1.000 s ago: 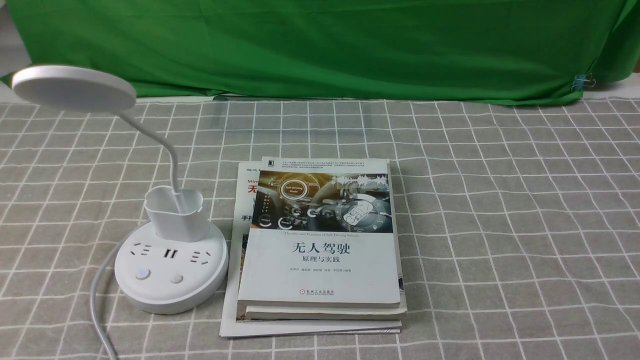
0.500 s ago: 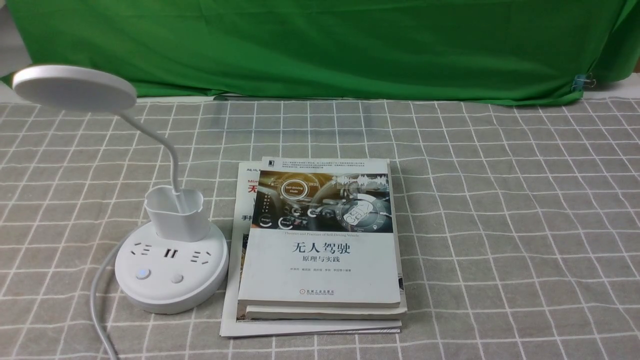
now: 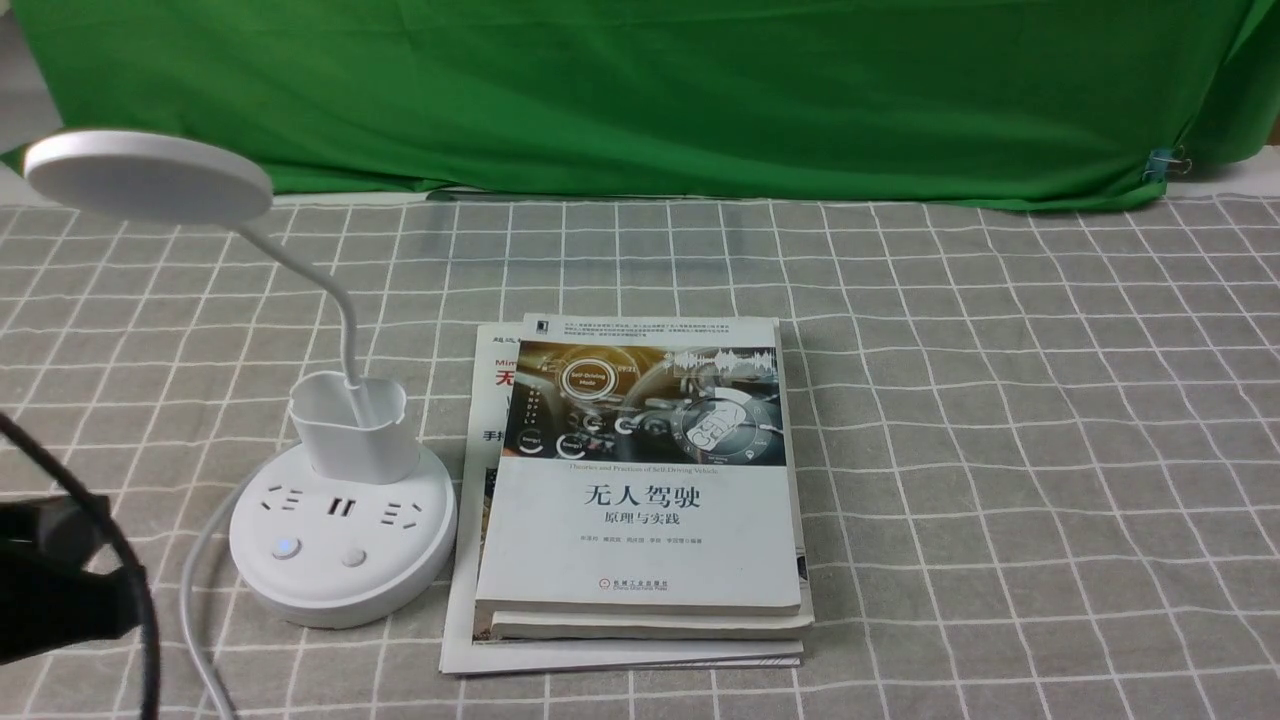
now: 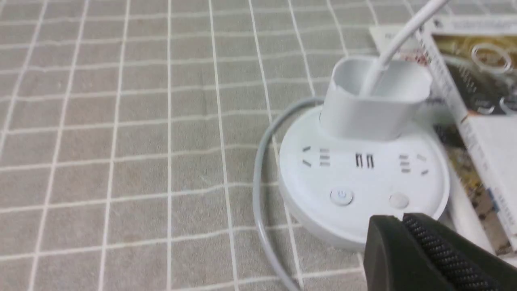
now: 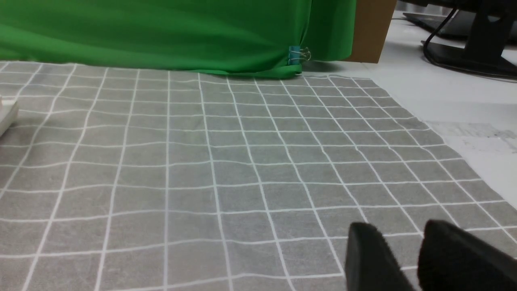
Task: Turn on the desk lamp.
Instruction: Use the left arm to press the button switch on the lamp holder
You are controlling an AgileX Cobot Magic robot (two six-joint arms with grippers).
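Note:
The white desk lamp stands at the left of the table, its round base [image 3: 340, 580] bearing sockets and two buttons. Its left button [image 3: 286, 547] glows faint blue; the right button [image 3: 353, 556] is plain. A cup holder [image 3: 352, 440] and a thin neck rise to the flat disc head [image 3: 148, 175], which shows no glow. My left arm [image 3: 50, 585] enters dark and blurred at the left edge. In the left wrist view my left gripper [image 4: 402, 218] is shut and empty, over the base's [image 4: 363, 178] near rim just before the right button [image 4: 398, 199]. My right gripper [image 5: 398, 230] is open over bare cloth.
A stack of books [image 3: 640, 520] lies right beside the lamp base. The lamp's grey cord [image 3: 195, 600] curves off the front left. A green cloth [image 3: 640, 90] hangs at the back with a blue clip [image 3: 1162, 165]. Checked grey tablecloth covers the table.
My left arm has come into the front view at the left edge, toward the lamp base. The left button is still faint blue. The lamp and books have not moved.

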